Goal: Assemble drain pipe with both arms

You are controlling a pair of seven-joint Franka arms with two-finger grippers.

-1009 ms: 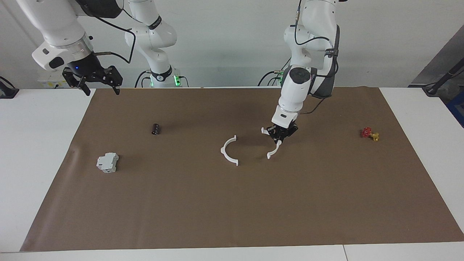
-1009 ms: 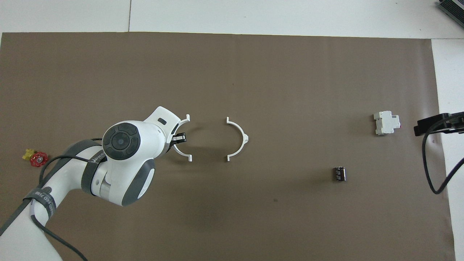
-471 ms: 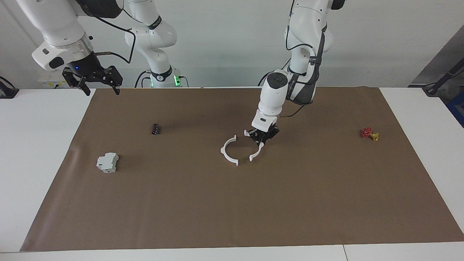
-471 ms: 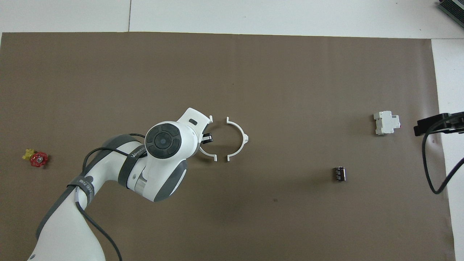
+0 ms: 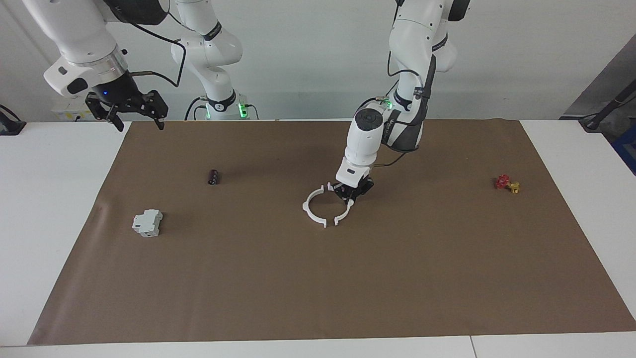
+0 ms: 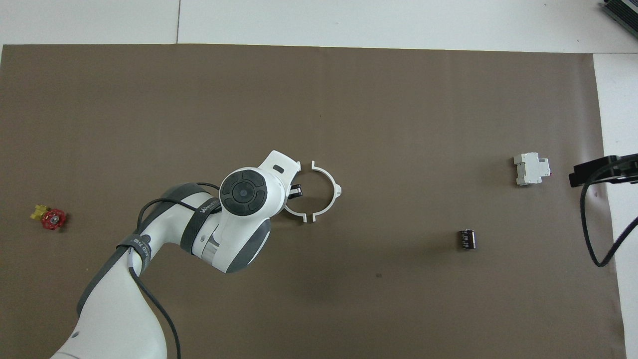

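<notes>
The drain pipe is two white half-ring arcs at the middle of the brown mat. One arc [image 5: 309, 213] lies flat on the mat and also shows in the overhead view [image 6: 330, 189]. My left gripper [image 5: 352, 195] is shut on the middle of the other arc [image 5: 343, 215], low at the mat, with its open side facing the first. Their end tabs stand a small gap apart, seen from above on the held arc [image 6: 294, 213] beside the left gripper [image 6: 295, 190]. My right gripper [image 5: 130, 110] is open and empty, raised over the mat's edge at the right arm's end, and waits there.
A grey-white boxy block [image 5: 147, 222] and a small black cylinder [image 5: 213, 176] lie toward the right arm's end. A red and yellow valve [image 5: 506, 183] lies toward the left arm's end. The brown mat [image 5: 318, 288] covers most of the white table.
My left gripper has carried its arc toward the right arm's end, closing the wide gap to the lying arc to a small one. The right arm has not moved.
</notes>
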